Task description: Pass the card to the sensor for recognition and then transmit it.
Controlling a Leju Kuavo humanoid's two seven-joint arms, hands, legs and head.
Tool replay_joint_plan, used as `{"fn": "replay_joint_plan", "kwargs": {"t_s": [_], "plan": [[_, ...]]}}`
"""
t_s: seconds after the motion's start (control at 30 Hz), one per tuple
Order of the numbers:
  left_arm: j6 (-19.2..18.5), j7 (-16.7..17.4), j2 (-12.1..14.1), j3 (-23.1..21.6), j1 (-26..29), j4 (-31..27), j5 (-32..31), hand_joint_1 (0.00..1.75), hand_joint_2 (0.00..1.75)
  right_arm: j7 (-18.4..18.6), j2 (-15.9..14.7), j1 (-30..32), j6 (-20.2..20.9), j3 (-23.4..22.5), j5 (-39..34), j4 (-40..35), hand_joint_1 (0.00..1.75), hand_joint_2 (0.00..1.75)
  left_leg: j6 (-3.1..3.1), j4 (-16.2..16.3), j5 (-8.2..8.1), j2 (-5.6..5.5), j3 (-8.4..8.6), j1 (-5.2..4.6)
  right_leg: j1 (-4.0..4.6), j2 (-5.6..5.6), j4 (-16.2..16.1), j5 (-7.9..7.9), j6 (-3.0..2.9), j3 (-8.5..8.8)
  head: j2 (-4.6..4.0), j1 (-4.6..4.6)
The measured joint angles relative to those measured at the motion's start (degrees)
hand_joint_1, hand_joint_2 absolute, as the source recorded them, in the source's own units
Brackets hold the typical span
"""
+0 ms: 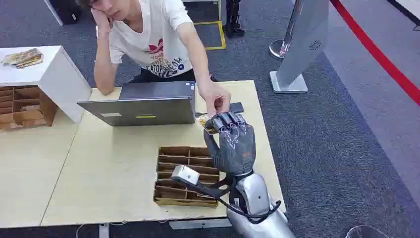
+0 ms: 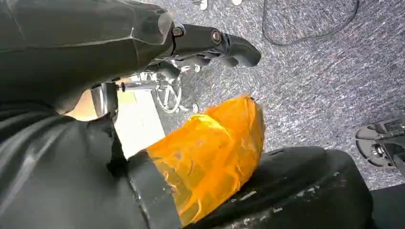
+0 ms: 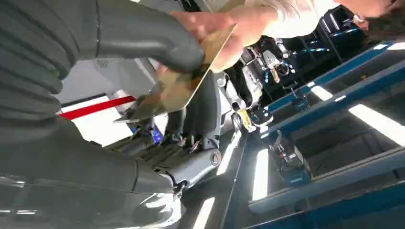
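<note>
You're at the handover: your right hand [image 1: 232,144] is raised over the far right of the worktop [image 1: 99,173], thumb and fingers pinched on the card [image 3: 184,83], and the person's hand [image 1: 216,101] is right there on the card's other edge. In the right wrist view you can see the tan card clamped under your thick thumb while the person's fingers [image 3: 224,33] grip its far end. So the card is shared between 2 hands, up in the air just beside the laptop [image 1: 143,105].

I'd judge the sensor pass is done or nearly so, and this is the transmit step. The next move calls for easing your fingers apart only once the person has a firm hold, then drawing the hand back without snagging the card.

Your left hand [image 2: 210,43] hangs low over the grey carpet; its fingers look open with nothing in them, though I cannot tell for sure.

Watch what's around you. The wooden divided tray [image 1: 184,174] sits directly below your right forearm, and a dark flat device [image 1: 236,107], perhaps the sensor, lies just behind the person's hand. The laptop lid stands close on the left, so pull back straight.
</note>
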Motion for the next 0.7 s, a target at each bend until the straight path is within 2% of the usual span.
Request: {"fn": "replay_joint_plan", "kwargs": {"t_s": [0.33, 0.7], "plan": [[0.0, 0.0, -0.1, 0.0, 0.0, 0.0, 0.0, 0.0, 0.0, -2.0, 0.8, 0.0, 0.0, -0.5, -1.6, 0.3, 1.75, 1.75, 0.0, 0.0, 0.0, -0.01, 0.0, 0.0, 0.0, 0.0, 0.0, 0.0, 0.0, 0.0, 0.0, 0.0], [0.0, 0.0, -0.2, 0.0, 0.0, 0.0, 0.0, 0.0, 0.0, -2.5, 1.3, 0.1, 0.0, -0.6, -2.1, 0.6, 1.75, 1.75, 0.0, 0.0, 0.0, -0.01, 0.0, 0.0, 0.0, 0.0, 0.0, 0.0, 0.0, 0.0, 0.0, 0.0]]}}
